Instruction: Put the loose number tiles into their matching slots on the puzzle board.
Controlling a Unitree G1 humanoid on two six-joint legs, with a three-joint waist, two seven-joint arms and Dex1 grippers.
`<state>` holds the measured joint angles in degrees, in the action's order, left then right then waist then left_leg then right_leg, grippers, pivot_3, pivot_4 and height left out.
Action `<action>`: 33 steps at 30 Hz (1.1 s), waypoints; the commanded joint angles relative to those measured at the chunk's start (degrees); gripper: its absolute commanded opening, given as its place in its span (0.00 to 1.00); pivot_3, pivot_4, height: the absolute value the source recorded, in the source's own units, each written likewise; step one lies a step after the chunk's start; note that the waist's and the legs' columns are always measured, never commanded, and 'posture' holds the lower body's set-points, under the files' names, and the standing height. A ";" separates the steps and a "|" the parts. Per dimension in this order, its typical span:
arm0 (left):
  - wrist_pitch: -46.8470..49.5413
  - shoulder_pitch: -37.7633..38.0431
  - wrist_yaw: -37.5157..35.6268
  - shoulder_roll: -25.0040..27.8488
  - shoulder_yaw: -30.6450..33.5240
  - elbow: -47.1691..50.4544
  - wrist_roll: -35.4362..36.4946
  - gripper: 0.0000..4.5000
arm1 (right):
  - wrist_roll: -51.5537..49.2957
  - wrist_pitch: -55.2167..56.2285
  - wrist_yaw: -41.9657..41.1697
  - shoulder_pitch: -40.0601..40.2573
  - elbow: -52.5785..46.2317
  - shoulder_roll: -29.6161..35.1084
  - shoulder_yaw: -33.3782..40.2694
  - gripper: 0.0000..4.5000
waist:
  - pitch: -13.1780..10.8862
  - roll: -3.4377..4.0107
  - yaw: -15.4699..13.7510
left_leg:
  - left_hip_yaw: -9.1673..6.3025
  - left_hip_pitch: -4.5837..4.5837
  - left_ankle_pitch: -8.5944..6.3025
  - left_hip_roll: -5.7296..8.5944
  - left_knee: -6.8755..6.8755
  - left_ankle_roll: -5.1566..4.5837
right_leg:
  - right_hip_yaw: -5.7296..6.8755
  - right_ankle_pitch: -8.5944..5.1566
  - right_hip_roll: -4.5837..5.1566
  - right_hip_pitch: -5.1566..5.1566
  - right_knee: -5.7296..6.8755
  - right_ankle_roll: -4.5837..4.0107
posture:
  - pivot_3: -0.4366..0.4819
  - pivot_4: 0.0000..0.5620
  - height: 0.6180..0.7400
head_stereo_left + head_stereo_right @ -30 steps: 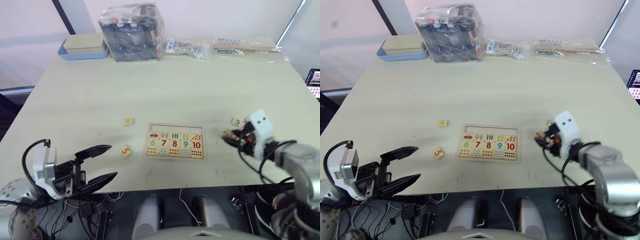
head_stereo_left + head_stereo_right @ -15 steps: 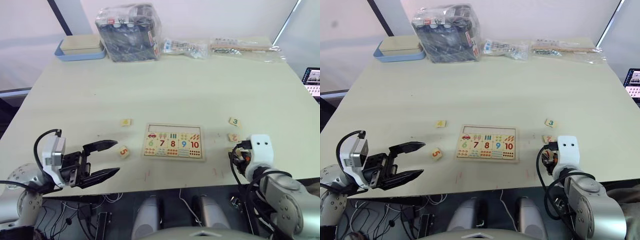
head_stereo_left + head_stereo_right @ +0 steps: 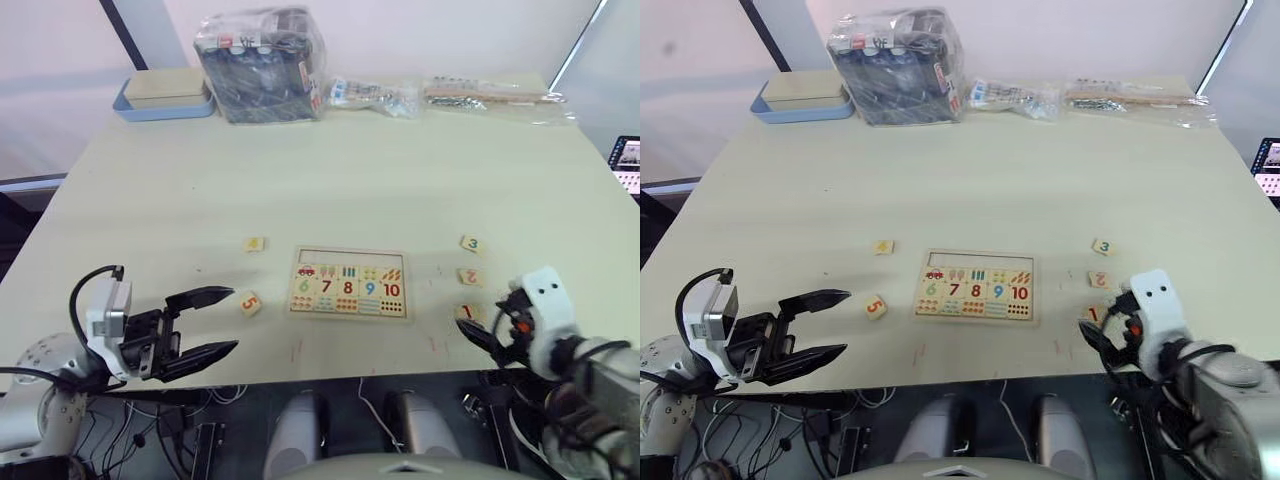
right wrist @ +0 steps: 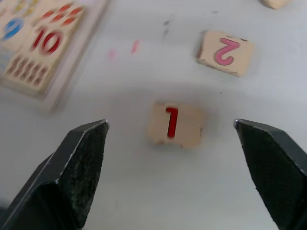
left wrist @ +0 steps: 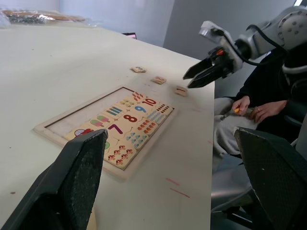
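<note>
Note the left end effector (image 3: 212, 322): two tapered black fingers on a black block, a white-and-grey housing behind it, and a looping black cable. The right end effector (image 3: 1096, 335) has matching black fingers, a white housing with two dark dots, red and orange wiring, and a rounded grey forearm.

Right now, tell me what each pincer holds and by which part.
Nothing. The left pincer is open over bare table, near tile 5. The right pincer is open around tile 1, not touching it.
</note>
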<state>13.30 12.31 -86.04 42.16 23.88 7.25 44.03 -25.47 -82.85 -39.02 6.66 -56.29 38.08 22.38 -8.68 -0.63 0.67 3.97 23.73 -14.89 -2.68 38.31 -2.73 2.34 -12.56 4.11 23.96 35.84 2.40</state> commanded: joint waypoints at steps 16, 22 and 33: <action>-2.08 3.04 -1.60 -1.23 2.17 3.34 2.04 1.00 | 10.36 76.29 -48.49 -19.21 56.16 18.54 -22.33 0.99 | -0.05 -0.23 -0.19 | 0.08 -0.02 0.00 -0.06 0.07 -0.04 | -0.07 0.02 -0.09 -0.05 0.04 -0.02 | 0.48 0.27 1.00; -1.71 4.24 -0.11 -1.20 3.30 5.27 2.80 1.00 | 13.25 83.10 -50.37 -26.03 66.29 14.93 -28.13 0.99 | -0.05 -0.23 -0.37 | 0.14 0.00 0.00 0.01 0.09 -0.04 | -0.09 0.02 -0.06 -0.07 0.03 -0.01 | 0.48 0.27 1.00; -1.33 5.30 2.31 -1.50 3.86 7.53 3.07 1.00 | 14.78 88.68 -49.14 -25.34 70.86 12.99 -29.96 0.61 | -0.06 -0.19 -0.42 | 0.14 -0.08 0.01 -0.01 0.12 -0.03 | -0.08 0.03 -0.08 -0.13 0.10 0.00 | 0.48 0.27 1.00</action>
<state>12.06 17.45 -83.96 40.71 26.46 13.01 45.83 -10.59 4.60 -88.43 -18.81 14.63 51.07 -8.34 -8.74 -0.83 0.25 4.11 23.64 -14.88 -2.68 38.44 -2.76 2.26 -12.53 4.03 23.83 35.99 2.39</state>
